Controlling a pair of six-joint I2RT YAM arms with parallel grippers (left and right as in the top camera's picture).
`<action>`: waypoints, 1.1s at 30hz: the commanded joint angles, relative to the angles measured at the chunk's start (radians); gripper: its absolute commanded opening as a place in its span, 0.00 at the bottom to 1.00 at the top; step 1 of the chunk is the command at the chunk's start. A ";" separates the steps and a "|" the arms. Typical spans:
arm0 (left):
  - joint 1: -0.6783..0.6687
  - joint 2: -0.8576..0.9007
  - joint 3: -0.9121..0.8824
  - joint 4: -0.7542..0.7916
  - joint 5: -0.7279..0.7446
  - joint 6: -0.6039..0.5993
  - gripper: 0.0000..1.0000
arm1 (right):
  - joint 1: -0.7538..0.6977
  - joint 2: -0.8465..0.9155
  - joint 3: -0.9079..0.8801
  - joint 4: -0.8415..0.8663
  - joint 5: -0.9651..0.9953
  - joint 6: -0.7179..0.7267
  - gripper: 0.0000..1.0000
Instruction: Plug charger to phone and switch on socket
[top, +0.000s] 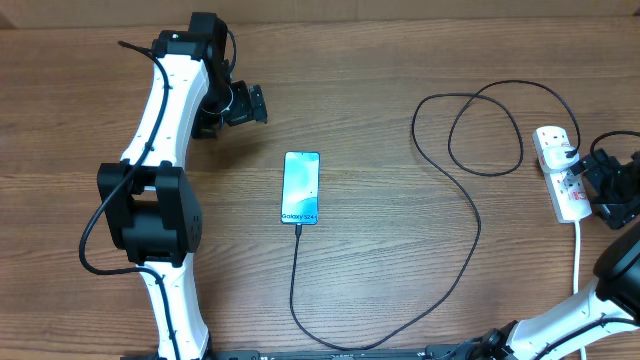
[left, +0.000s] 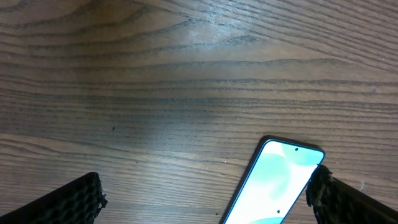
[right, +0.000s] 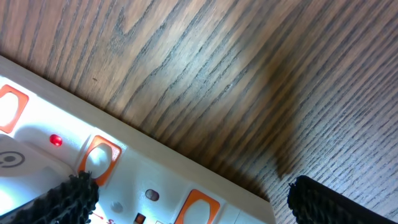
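Note:
The phone (top: 301, 188) lies flat mid-table with its screen lit, and also shows in the left wrist view (left: 273, 186). The black charger cable (top: 470, 235) meets the phone's near edge, runs along the front of the table and loops up to a white plug in the white socket strip (top: 556, 170). My left gripper (top: 250, 103) is open and empty, above the table to the far left of the phone. My right gripper (top: 590, 180) is open over the strip, whose switches (right: 99, 158) and a lit red lamp (right: 56, 140) show between its fingers (right: 193, 202).
The strip's white lead (top: 578, 255) runs toward the front edge at the right. The cable's loops (top: 485, 130) lie left of the strip. Bare wooden tabletop (left: 186, 81) surrounds the phone.

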 joint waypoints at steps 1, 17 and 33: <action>-0.002 -0.010 0.017 -0.002 -0.006 0.002 1.00 | 0.011 0.017 -0.013 -0.007 0.000 -0.013 1.00; -0.002 -0.010 0.017 -0.002 -0.006 0.002 1.00 | -0.025 -0.067 -0.010 -0.027 0.037 0.026 0.85; -0.002 -0.010 0.017 -0.002 -0.006 0.002 1.00 | -0.030 -0.115 -0.010 0.001 0.031 0.026 0.80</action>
